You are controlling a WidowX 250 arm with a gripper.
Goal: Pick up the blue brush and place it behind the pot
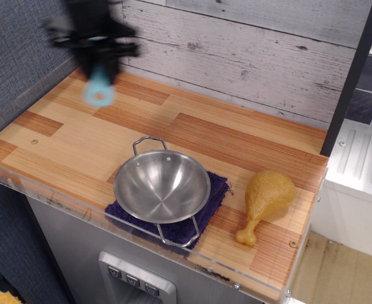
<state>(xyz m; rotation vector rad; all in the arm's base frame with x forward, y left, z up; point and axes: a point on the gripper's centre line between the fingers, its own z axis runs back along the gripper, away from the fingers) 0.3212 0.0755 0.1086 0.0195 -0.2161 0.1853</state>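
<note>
The blue brush (100, 88) hangs from my gripper (98, 63), handle end down, well above the counter at the back left. The gripper is blurred by motion and is shut on the brush's upper part; the bristles are hidden in the jaws. The pot (161, 185), a shiny steel bowl with two wire loop handles, sits on a dark blue cloth (216, 190) near the front edge, to the right of and in front of the gripper.
A yellow-brown toy drumstick (265, 201) lies right of the pot. A whitewashed plank wall (249, 50) backs the wooden counter (59, 139). A dark post (352, 76) stands at the right; a clear plastic lip (46, 196) runs along the front edge.
</note>
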